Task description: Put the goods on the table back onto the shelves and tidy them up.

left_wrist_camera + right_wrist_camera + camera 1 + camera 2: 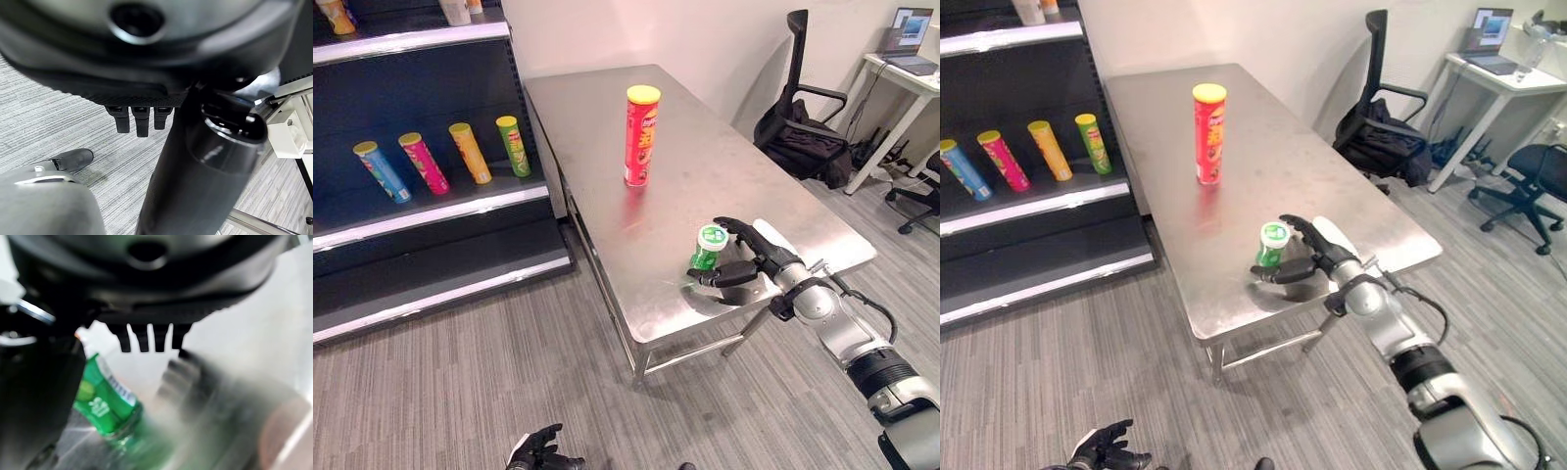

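Right hand (754, 257) is at the near end of the steel table (705, 157), thumb reaching under and fingers arched over the small green can (708, 248) — cupped about it, but I cannot tell from the head views whether the fingers have actually closed on it, so I log the grip as undetermined. The can stands upright near the table's near edge; the tall red tube (640, 135) stands well apart from it, mid-table. I judge the green can light, stiff-walled and smooth, so likely to slip or tip if nudged at the lid; I'd take it around the middle of the body, thumb opposite the fingers. The red tube looks light too, tall and easy to topple — hold it at mid-height. The right wrist view adds the can's green label (105, 404) close by the hand, fingers hanging above it, not wrapped. The head views give the shelf (431, 201) with four tubes standing on it, which the wrist views lack. Left hand (540, 452) hangs low over the floor, fingers loosely curled, holding nothing.
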Robot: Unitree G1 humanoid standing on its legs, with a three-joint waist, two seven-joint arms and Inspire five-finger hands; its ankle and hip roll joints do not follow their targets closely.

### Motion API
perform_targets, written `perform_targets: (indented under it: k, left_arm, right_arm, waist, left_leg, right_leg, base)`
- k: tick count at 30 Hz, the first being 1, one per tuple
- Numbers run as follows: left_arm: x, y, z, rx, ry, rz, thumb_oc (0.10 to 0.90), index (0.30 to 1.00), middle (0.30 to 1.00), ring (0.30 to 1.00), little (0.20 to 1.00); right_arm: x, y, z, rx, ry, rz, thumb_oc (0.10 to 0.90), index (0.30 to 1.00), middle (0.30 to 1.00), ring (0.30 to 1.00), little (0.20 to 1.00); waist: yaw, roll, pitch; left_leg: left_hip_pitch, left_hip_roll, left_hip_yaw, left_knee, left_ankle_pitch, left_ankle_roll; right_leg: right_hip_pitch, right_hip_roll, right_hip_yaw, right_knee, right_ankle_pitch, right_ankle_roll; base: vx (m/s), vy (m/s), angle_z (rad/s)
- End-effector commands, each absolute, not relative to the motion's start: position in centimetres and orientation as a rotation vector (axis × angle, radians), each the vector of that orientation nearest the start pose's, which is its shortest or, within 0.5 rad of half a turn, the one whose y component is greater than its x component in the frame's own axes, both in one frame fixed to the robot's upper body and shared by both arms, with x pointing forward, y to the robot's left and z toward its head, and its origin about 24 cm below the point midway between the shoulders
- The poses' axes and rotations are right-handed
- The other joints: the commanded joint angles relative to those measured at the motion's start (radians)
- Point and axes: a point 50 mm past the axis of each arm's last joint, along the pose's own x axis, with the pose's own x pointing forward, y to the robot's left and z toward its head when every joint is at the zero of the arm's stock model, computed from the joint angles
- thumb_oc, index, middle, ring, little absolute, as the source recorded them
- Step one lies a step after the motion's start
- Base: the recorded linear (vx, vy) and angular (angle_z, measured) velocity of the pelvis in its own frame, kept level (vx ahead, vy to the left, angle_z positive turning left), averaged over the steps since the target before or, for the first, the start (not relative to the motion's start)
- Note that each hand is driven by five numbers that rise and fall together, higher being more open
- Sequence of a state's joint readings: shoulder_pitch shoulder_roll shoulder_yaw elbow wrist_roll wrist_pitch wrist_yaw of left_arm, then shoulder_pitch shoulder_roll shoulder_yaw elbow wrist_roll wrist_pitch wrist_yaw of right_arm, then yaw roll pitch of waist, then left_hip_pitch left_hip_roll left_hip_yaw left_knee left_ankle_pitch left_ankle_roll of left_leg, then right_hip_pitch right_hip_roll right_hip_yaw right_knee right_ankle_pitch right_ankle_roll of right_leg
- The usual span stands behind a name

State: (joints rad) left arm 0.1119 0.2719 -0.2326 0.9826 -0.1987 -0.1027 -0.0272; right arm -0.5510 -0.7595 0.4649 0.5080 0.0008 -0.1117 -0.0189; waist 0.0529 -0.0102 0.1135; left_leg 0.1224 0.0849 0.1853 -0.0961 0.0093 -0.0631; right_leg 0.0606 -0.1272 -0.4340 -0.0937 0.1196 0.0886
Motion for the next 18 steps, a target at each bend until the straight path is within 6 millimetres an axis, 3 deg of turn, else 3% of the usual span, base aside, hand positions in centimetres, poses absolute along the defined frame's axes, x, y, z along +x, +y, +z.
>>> perform_targets:
  k: [1,2,12,18]
  left_arm:
    - [12.2,23.7,-13.9,0.199,0.939,0.027,0.800,0.900,0.900,0.900,0.900]
    - [12.3,23.7,-13.9,0.201,0.940,0.028,0.800,0.900,0.900,0.900,0.900]
    - [12.3,24.0,-13.8,0.206,0.937,0.035,0.800,0.900,0.900,0.900,0.900]
    - [12.3,24.3,-13.6,0.212,0.928,0.055,0.800,0.900,0.900,0.900,0.900]
  right_arm:
    - [36.8,-21.2,15.0,-0.893,-0.193,0.153,0.577,0.566,0.566,0.566,0.566]
    - [36.8,-21.1,15.1,-0.901,-0.195,0.155,0.400,0.300,0.300,0.300,0.300]
    - [36.6,-21.6,15.6,-0.932,-0.209,0.151,0.400,0.300,0.300,0.300,0.300]
    - [34.4,-24.8,17.2,-0.974,-0.278,0.043,0.400,0.300,0.300,0.300,0.300]
  waist:
    - [0.034,-0.055,-0.034]
    - [0.035,-0.056,-0.033]
    - [0.028,-0.064,-0.033]
    - [0.007,-0.064,-0.037]
  left_leg:
    - [-0.037,0.035,0.078,0.009,0.021,-0.038]
    - [-0.039,0.035,0.078,0.009,0.022,-0.038]
    - [-0.037,0.034,0.082,0.009,0.016,-0.038]
    - [-0.026,0.038,0.089,0.009,0.008,-0.038]
  right_leg:
    - [0.056,-0.077,0.028,0.011,-0.053,0.082]
    - [0.055,-0.078,0.027,0.012,-0.053,0.083]
    - [0.056,-0.079,0.026,0.013,-0.052,0.084]
    - [0.059,-0.074,0.037,0.011,-0.057,0.085]
  base:
    - [0.00,0.000,0.00]
    - [0.00,0.000,0.00]
    - [0.00,0.000,0.01]
    - [0.00,-0.005,0.00]
